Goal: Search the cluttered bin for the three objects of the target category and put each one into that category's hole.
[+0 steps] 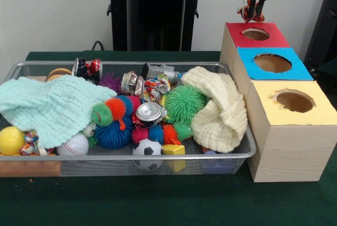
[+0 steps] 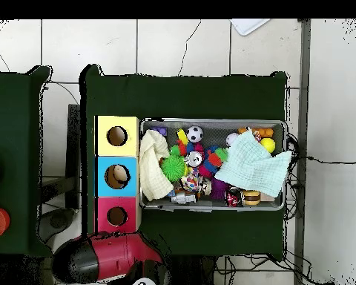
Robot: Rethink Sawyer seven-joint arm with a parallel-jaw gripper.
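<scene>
Three wooden boxes stand in a row beside the mesh bin (image 1: 243, 149), topped in red (image 1: 256, 35), blue (image 1: 271, 63) and yellow (image 1: 294, 101), each with one round hole. Most of the bin is taken up by two cloths: a mint cloth (image 1: 50, 107) spread over one end and a cream cloth (image 1: 221, 110) heaped against the wall next to the boxes. Between them lie spiky rubber balls, among which a green one (image 1: 183, 102) and a blue one (image 1: 113, 133) are largest, then crushed cans (image 1: 149, 113), a baseball (image 1: 73, 145), a small soccer ball (image 1: 147, 148) and a yellow ball (image 1: 10, 140).

The gripper (image 1: 255, 11) is held above and just behind the red box's hole. Something small and red-and-white hangs at its fingers, possibly a crushed can, but what it is cannot be made out, and the jaws are clamped on it.

The item is judged to be poised for release into the red hole. A release slightly off centre could leave it caught on the rim or fallen behind the box. Further items of the category may be buried under the cloths, so they could be missed, or a cloth could be snagged and dragged out with them
</scene>
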